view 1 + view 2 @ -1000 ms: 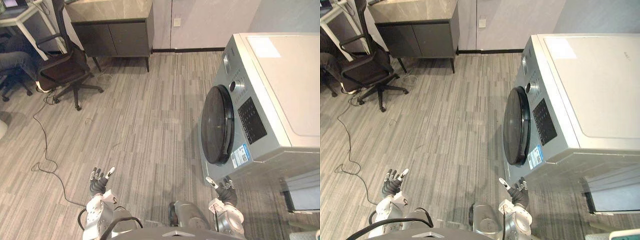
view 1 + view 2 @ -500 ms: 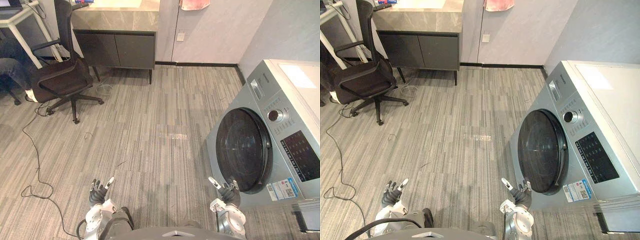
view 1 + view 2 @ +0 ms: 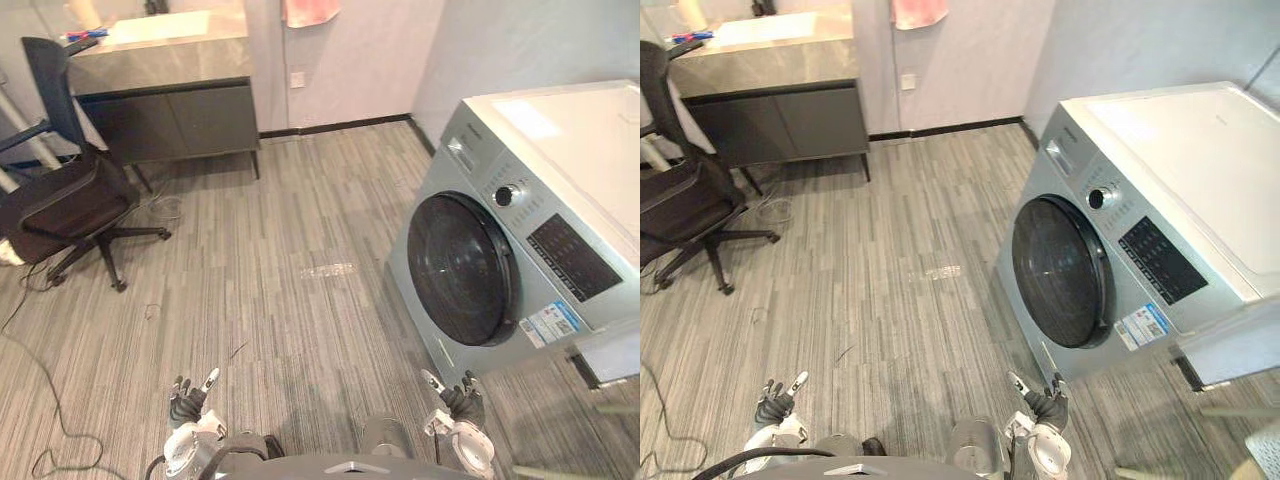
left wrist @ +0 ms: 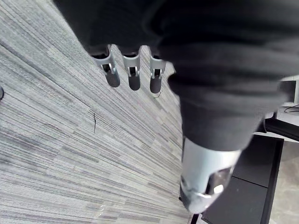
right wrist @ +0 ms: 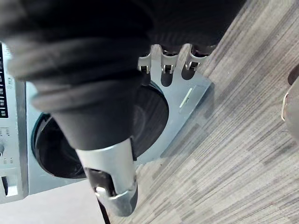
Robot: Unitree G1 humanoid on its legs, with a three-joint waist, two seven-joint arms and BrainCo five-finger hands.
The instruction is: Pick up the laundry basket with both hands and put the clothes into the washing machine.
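The robot stands on a grey, striped wood-look floor (image 3: 280, 270) with the silver-grey front-loading washing machine (image 3: 560, 170) close by on its right, and its round dark glass door (image 3: 460, 268) is shut flat against the front panel. The left hand (image 3: 188, 405) is held low in front of the body, palm down; in its own wrist view the fingers (image 4: 133, 77) are straight and spread a little apart, with bare floor past them and nothing between them. The right hand (image 3: 460, 402) mirrors it on the other side, just beside the machine's lower front corner; its fingers (image 5: 167, 70) are likewise relaxed and apart, with the door showing beyond them. Neither hand carries anything, and where the laundry basket stands cannot be told from these views. Well away on the left are a black swivel office chair (image 3: 60, 205) and a dark cabinet with a pale stone top (image 3: 165, 100). Judging by this, the task is at its very start: the basket is not yet lifted, and the robot appears to be getting its bearings beside the machine. The next move calls for reaching the right hand to the edge of the washing machine's door and pulling it open. The shut door will need opening before any clothes can go in.
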